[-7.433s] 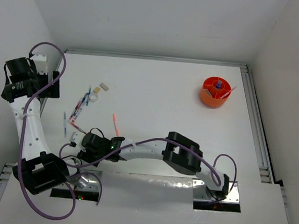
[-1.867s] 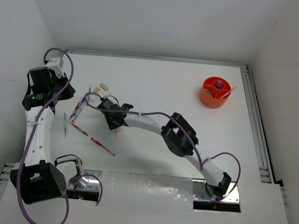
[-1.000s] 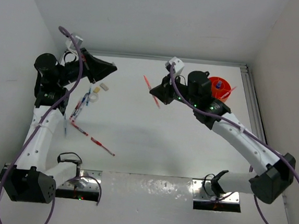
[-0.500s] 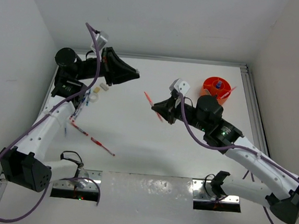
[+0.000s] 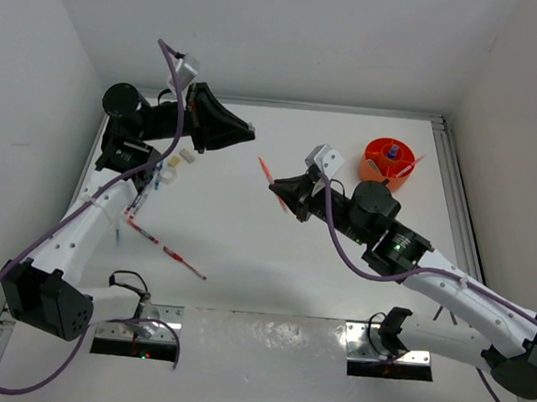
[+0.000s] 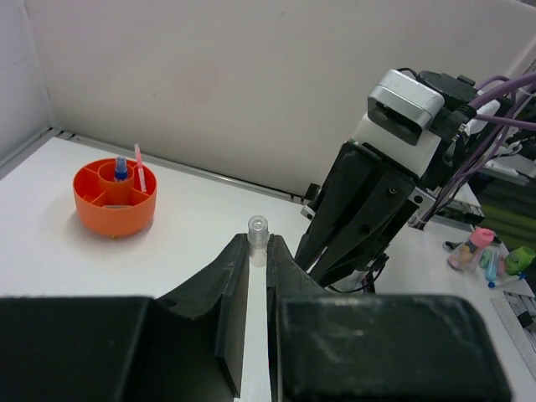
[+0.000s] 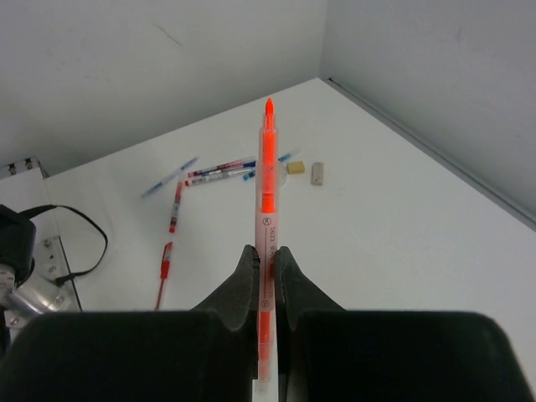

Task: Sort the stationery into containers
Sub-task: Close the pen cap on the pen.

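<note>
Right wrist cam shows your right tool [image 7: 265, 255] clenched on a pink-red pen [image 7: 266, 167], tip pointing up and away, held well clear of the desk [image 7: 377, 226]. Left wrist cam: left tool [image 6: 258, 253] is pinched shut on a small clear pen [image 6: 257, 243] cap w/ its end poking out past the jaws. So I'd say you're mid-carry on both sides: items picked, not yet dropped.

Orange tub [image 5: 374, 180] sits at the far right of the desk. A blue-capped bottle [image 5: 393, 154] and a leaning pink pen [image 5: 409, 163] are already in it. Right tool hangs well left of the tub.

Next move, as I read it: bring the two tools together, then put the left tool's cap on the pen's tip. Pen is long vs. the tub, so it may tip out if dropped flat.

Left on the desk: a pen cluster [image 5: 143, 193] at far left, a red pen [image 5: 184, 263] nearer the bases, and a beige block [image 5: 188, 155].

Desk is plain white and matte, w/ white walls on three sides and a metal rail [image 5: 462, 227] along the right edge.
</note>
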Available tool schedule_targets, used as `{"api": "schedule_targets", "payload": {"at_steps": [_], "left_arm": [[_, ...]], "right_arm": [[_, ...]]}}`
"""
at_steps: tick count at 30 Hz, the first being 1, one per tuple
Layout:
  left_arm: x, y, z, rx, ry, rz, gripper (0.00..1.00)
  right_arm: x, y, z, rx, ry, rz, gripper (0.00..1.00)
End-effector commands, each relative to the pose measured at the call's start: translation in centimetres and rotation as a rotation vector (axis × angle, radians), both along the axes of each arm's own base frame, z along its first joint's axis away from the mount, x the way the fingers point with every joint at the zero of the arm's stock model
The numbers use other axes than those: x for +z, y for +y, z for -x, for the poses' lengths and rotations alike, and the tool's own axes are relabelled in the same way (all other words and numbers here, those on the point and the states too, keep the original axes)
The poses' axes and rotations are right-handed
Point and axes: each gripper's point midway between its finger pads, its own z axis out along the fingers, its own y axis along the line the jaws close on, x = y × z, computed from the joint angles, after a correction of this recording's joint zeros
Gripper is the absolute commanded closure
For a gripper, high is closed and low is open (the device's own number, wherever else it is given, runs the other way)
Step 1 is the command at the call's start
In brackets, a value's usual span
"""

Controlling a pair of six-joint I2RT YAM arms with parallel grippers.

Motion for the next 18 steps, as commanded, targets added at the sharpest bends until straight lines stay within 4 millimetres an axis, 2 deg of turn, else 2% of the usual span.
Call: {"api": "schedule_targets", "payload": {"at_steps": [1, 18], "left_arm": [[0.8, -0.2, 0.6, -0.023, -0.074, -0.001, 1.00], [-1.1, -0.5, 1.2, -0.019, -0.038, -0.027, 1.00]], "right_arm": [[3.7, 0.2, -0.6, -0.023, -0.076, -0.078, 1.00], [4.2, 1.0, -0.1, -0.001, -0.067, -0.135, 1.00]]}}
